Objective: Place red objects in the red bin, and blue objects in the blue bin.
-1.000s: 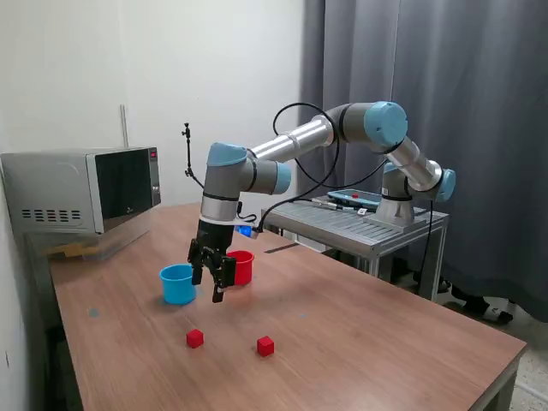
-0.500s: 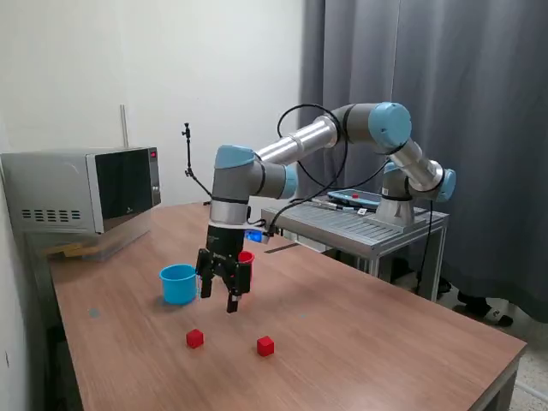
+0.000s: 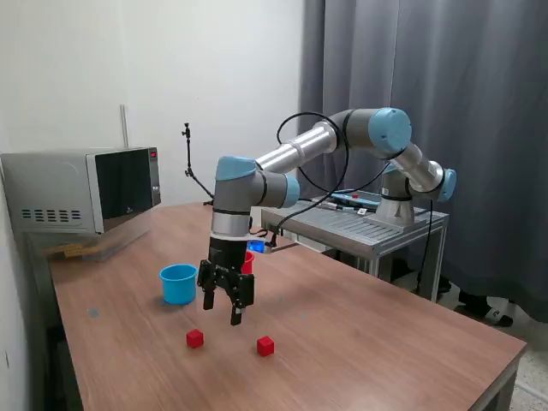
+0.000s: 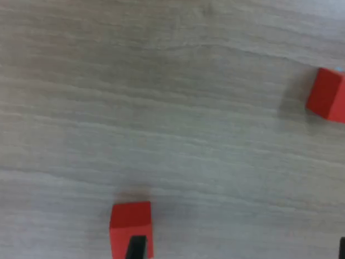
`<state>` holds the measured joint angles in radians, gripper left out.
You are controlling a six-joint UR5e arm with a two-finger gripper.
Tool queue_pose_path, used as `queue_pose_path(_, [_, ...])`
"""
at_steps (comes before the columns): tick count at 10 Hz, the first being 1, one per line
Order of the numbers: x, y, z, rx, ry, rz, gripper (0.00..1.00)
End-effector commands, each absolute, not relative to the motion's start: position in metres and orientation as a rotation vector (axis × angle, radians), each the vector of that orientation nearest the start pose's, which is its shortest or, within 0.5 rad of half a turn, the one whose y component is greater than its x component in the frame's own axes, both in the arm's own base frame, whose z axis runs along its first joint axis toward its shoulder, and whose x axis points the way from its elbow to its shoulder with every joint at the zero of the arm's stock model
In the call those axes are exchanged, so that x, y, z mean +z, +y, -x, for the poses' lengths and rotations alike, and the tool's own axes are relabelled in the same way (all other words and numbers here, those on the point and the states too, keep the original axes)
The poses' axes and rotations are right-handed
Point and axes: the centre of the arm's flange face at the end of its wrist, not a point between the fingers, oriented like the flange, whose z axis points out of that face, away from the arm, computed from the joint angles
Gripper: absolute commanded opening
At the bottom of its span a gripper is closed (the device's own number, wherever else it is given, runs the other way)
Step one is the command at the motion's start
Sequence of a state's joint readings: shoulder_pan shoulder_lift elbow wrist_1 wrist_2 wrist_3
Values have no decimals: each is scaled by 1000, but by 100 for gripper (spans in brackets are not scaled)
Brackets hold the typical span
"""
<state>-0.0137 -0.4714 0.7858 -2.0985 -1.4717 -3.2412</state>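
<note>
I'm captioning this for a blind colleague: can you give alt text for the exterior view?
A robot arm's open hand hangs over a wooden table, above two small red cubes. Behind it stand a light blue cup and a partly hidden red cup.

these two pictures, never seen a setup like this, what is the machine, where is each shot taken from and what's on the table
The machine is a jointed robot arm ending in a two-finger gripper, which hangs open and empty above the wooden table. The wide picture comes from a camera off the arm. The close-up comes from a camera on the wrist, looking straight down at the wood. On the table lie two small red cubes, both seen in the close-up too. Behind the gripper stand a light blue cup and a red cup, mostly hidden. A microwave sits at the far edge.
</note>
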Motion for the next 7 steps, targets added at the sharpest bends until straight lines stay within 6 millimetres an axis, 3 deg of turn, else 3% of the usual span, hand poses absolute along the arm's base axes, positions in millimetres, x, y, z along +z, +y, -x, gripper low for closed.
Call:
queue_pose_path(1, [145,-128,878,157,2257,2478,100])
queue_pose_path(4, [144,-105,883,173,2293,2440,100])
queue_pose_path(7, [139,-96,886,173,2303,2428,100])
